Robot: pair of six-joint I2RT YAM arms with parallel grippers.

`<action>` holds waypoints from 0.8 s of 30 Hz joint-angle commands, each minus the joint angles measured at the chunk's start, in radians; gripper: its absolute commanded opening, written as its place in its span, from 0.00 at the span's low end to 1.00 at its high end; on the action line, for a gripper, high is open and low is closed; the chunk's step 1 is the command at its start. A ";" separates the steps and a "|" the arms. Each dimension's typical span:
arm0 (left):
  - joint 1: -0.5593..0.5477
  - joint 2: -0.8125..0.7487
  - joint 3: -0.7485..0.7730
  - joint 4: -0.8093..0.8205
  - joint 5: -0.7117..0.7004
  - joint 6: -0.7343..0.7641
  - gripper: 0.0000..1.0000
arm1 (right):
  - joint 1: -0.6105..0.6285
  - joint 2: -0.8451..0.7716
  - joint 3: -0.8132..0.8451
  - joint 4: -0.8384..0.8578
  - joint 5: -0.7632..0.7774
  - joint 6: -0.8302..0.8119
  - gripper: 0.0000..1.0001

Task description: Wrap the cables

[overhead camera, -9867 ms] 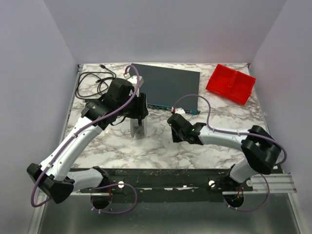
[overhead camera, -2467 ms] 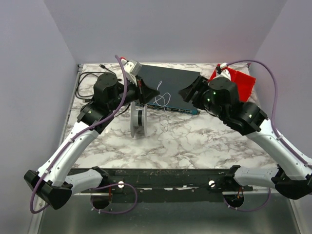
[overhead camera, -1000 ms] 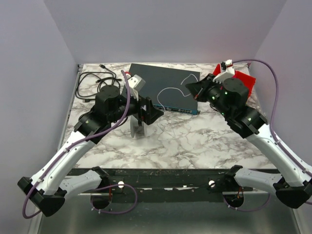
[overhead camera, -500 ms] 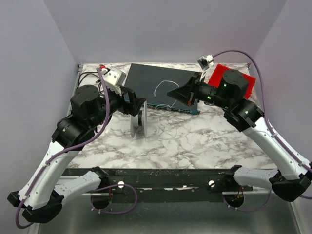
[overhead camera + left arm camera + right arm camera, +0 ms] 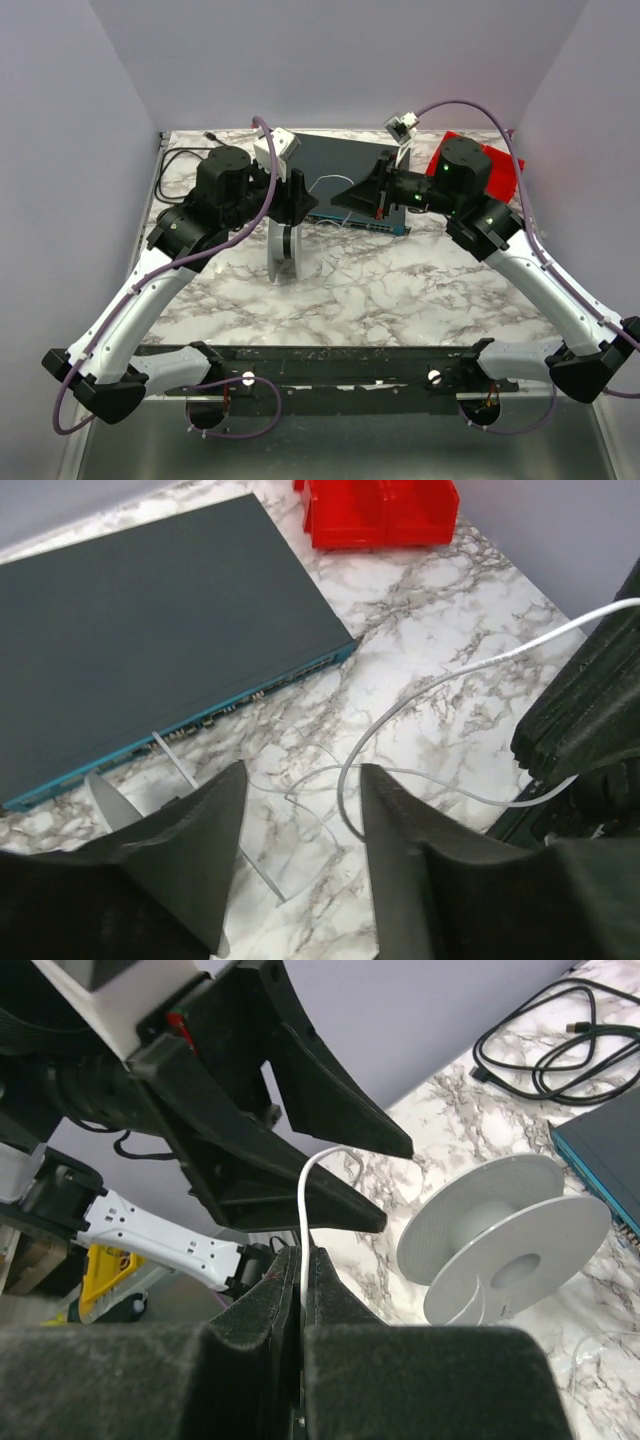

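Note:
The cable is a very thin white wire that loops over the marble between the two grippers, and it shows faintly in the top view. My right gripper is shut on the wire, which sticks up out of its closed fingers. It hovers over the switch's front edge. My left gripper is open and empty, and the wire loop lies below, between its fingers. It faces the right gripper closely, above a grey spool. The spool stands upright with wire running to it.
A dark network switch lies at the back centre. A red bin stands at the back right. A thicker black cord is coiled at the back left. Marble table.
My left gripper has swung right and back until it faces the right gripper. My right gripper has moved a little left and still holds the wire. The wire loop is smaller.

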 commanded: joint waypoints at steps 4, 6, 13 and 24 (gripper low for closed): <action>0.001 0.011 0.022 0.006 0.010 -0.080 0.31 | 0.002 0.025 -0.007 0.043 -0.032 0.018 0.01; 0.000 0.008 0.016 0.007 0.008 -0.087 0.10 | 0.001 0.034 -0.013 0.038 -0.012 0.015 0.01; 0.000 0.011 0.037 -0.048 -0.071 -0.108 0.00 | 0.002 0.073 -0.044 -0.018 0.199 0.013 0.42; 0.000 0.063 0.102 -0.130 -0.114 -0.159 0.00 | 0.065 0.049 -0.344 0.187 0.573 0.133 0.71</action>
